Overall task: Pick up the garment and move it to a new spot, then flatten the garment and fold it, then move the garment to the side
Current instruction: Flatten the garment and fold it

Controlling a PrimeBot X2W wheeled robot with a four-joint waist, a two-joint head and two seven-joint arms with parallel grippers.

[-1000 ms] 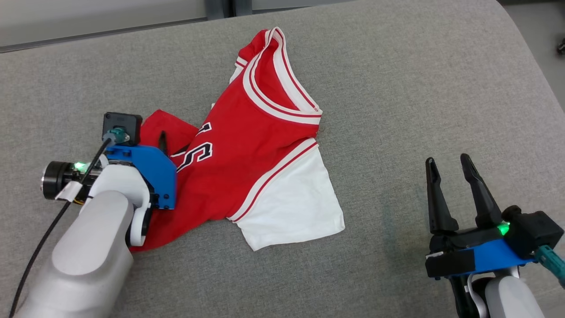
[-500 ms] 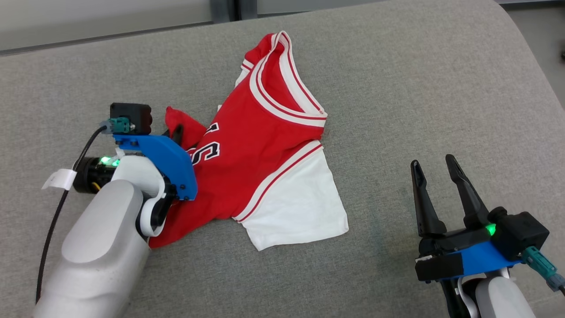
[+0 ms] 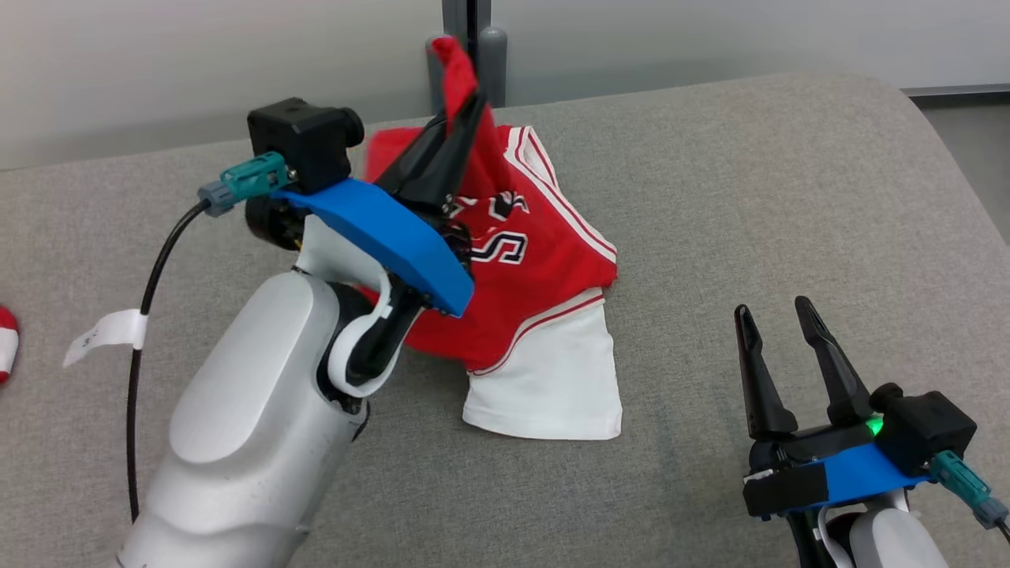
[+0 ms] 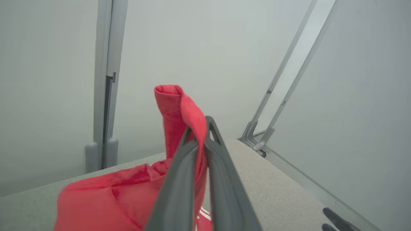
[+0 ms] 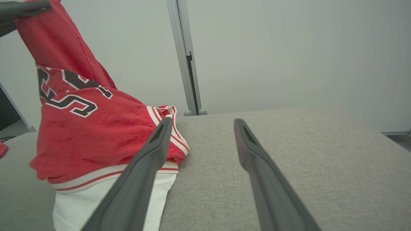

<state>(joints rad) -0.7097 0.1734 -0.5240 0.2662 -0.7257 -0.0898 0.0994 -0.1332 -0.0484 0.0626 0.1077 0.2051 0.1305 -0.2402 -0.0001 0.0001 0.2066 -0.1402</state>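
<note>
**Item:** red-and-white jersey (image 3: 544,260).
**Location:** grey padded surface (image 3: 789,173), mid head view, toward 12 o'clock.
**Change:** a second ago my left gripper (image 3: 467,102) sat low on the cloth with jaws apart. Now they are pinched on a red fold, raised at the jersey's 11 o'clock, while the rest lies on the surface.
**Right gripper** (image 3: 773,309)**:** jaws wide, empty, at 4 o'clock.
**Judgement:** pickup begun; carrying it to the new spot comes next.

red jersey (image 3: 544,268) with white trim, black lettering and a white sleeve, one red corner pulled up high, rest bunched on the grey cushion
</note>
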